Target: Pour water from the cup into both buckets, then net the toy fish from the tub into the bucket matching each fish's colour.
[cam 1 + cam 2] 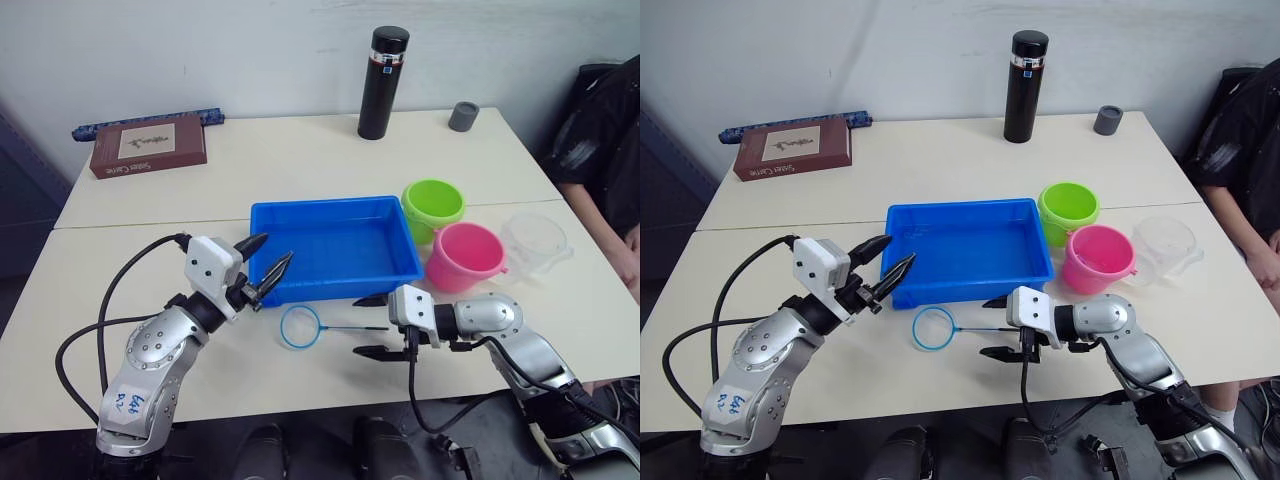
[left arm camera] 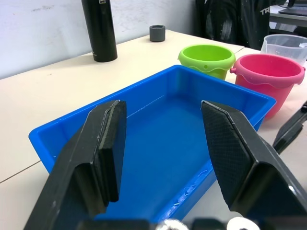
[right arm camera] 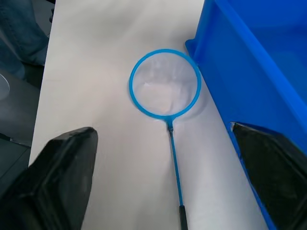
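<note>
Between tub (image 1: 335, 248) and table's near edge lies the net (image 1: 300, 326); handle runs straight toward right gripper (image 1: 372, 326), jaws spread & empty, nearer than left gripper (image 1: 262, 270), also spread.

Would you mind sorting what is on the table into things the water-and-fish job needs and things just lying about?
Needed:
measuring cup
green bucket
pink bucket
blue tub
small net, lying on the table in front of the tub

Lying about:
black flask
grey cup
brown book
</note>
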`<state>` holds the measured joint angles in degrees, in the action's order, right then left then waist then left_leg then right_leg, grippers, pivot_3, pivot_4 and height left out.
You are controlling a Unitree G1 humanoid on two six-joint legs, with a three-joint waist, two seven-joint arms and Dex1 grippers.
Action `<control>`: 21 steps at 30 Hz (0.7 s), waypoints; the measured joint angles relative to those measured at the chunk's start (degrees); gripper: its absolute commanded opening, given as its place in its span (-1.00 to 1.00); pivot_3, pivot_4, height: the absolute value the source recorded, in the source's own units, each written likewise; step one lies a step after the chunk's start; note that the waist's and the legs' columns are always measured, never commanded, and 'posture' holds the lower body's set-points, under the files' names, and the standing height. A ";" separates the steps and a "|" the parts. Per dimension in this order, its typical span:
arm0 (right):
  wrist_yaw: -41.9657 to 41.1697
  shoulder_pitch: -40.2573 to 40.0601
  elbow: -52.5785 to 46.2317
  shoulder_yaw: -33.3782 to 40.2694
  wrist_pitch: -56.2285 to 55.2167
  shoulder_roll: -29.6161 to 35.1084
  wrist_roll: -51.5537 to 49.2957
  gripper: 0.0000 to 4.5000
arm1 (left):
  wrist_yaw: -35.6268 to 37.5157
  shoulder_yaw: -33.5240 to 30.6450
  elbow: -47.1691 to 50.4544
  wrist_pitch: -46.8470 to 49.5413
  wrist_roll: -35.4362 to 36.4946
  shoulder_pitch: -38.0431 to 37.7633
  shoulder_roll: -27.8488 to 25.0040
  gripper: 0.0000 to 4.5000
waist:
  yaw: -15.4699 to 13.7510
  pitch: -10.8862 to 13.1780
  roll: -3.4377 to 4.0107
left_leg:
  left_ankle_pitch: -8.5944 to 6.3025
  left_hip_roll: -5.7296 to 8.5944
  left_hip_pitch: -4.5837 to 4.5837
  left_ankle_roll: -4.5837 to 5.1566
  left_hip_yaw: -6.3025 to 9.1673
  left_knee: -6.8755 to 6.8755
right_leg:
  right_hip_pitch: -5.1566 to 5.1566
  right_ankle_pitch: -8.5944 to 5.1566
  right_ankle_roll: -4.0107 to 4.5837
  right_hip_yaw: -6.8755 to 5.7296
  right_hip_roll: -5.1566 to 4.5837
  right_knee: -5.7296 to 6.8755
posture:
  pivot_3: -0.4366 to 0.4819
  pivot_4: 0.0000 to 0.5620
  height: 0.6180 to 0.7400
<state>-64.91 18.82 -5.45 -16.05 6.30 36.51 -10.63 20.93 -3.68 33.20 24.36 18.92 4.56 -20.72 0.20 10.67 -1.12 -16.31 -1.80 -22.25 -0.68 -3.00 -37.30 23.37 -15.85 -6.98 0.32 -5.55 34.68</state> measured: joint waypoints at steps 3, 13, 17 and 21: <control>0.49 0.03 -0.94 0.88 0.34 0.03 -0.01 0.98 | 0.00 0.28 -0.03 0.00 -0.01 0.02 0.15 0.21 | 0.00 0.00 0.00 | 0.00 0.00 0.00 0.00 0.00 0.00 | 0.00 0.00 0.00 0.00 0.00 0.00 | -0.05 -0.47 1.00; 12.90 12.15 -4.83 11.47 12.93 -4.67 -5.25 0.98 | -0.43 1.20 -1.65 -0.08 -1.03 1.70 1.79 0.21 | 0.08 0.00 0.00 | 0.00 -0.03 0.02 -0.04 0.01 0.01 | 0.04 -0.01 0.06 -0.01 0.01 0.11 | -0.05 -0.47 1.00; 24.27 18.69 -3.66 17.14 20.81 -10.40 -7.47 0.98 | -1.42 1.35 -4.11 0.21 -1.06 1.55 2.99 0.21 | 0.07 0.00 0.00 | 0.01 -0.01 -0.04 -0.04 0.01 -0.02 | 0.11 0.00 0.05 0.03 -0.09 0.14 | -0.05 -0.47 1.00; 34.05 21.04 -2.73 21.00 23.14 -11.94 -5.68 0.98 | -2.04 1.24 -5.44 0.23 -1.14 1.56 3.32 0.21 | -0.14 0.00 0.00 | 0.00 0.00 -0.08 -0.04 0.01 0.04 | 0.11 -0.01 0.06 -0.04 -0.10 0.07 | -0.05 -0.47 1.00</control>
<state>-30.86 39.86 -8.18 4.95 29.44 24.57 -16.31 18.89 -2.45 27.76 24.59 17.78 6.12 -17.39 0.06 10.67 -1.11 -16.30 -1.79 -22.33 -0.72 -2.99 -37.26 23.48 -15.86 -6.92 0.29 -5.66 34.75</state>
